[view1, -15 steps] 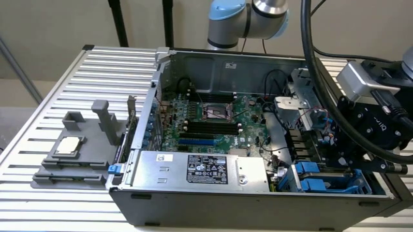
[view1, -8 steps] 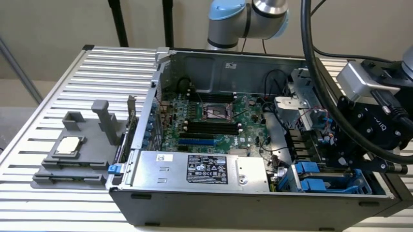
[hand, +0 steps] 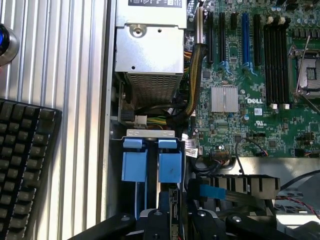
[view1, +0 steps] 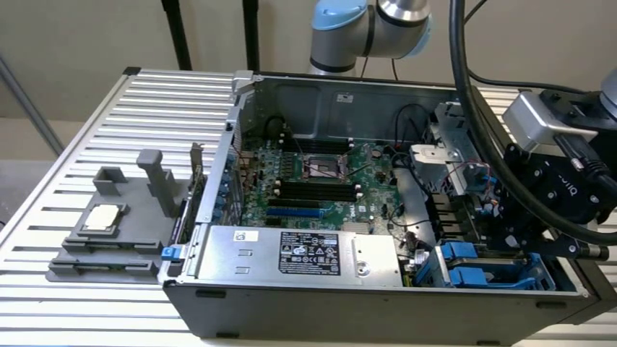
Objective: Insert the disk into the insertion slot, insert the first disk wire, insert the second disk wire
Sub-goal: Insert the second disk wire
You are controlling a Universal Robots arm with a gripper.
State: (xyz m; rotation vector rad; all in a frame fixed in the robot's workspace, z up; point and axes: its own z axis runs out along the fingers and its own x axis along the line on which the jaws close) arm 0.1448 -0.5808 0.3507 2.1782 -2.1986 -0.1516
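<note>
Hand [hand: 179, 215] hangs just over the insertion slot [hand: 135, 165], power-supply box [hand: 150, 50] beside that slot; can't tell hand's grip.

The robot arm [view1: 371, 29] runs off the top edge of the exterior view, while its black wrist housing [view1: 568, 188] and thick cables [view1: 459, 72] hang above the blue-railed insertion slot [view1: 464, 262]. In the wrist view, the picture's edge cuts off the gripper [hand: 174, 220] and a black keyboard [hand: 22, 165]. Print on the power-supply box [view1: 308, 253] is too small to read.
</note>
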